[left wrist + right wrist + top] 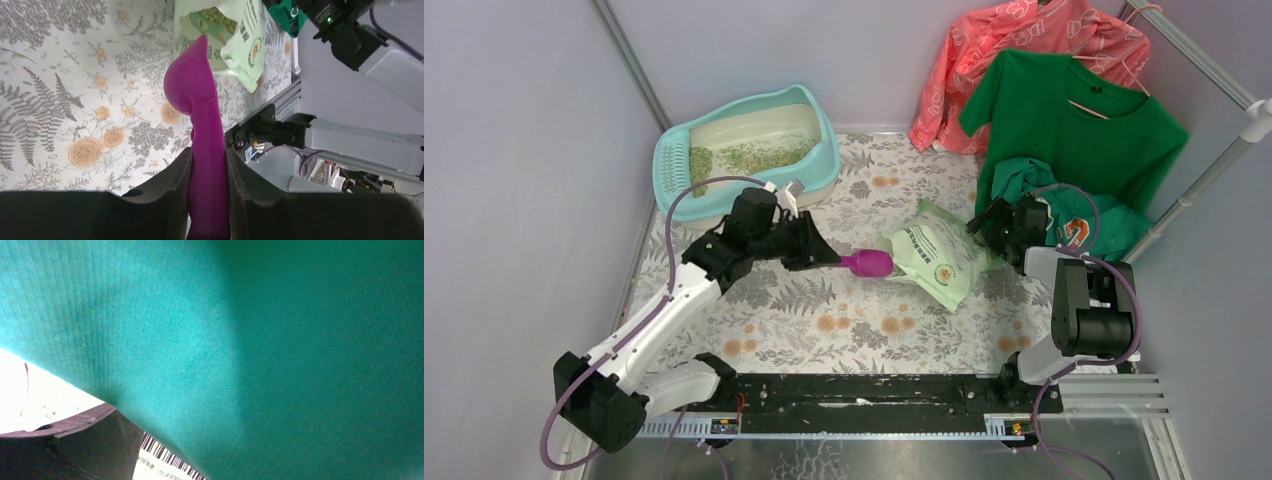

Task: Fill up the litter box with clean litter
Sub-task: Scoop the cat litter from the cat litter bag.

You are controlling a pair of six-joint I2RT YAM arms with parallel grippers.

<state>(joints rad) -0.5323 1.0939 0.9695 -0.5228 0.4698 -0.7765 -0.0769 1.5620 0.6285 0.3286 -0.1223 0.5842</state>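
Your left gripper, clamped on the purple scoop, aims its long axis rightward at the bag just beyond, with the litter box and its thin layer of clean litter behind at far left; the right gripper is open, though you cannot tell how far.

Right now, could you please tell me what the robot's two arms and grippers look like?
Both arms are alike: white link shells with chunky black joint housings, the left arm and the right arm. A thin purple cable loops along each. The left gripper and right gripper are black, with broad matte fingers. No markings are legible.
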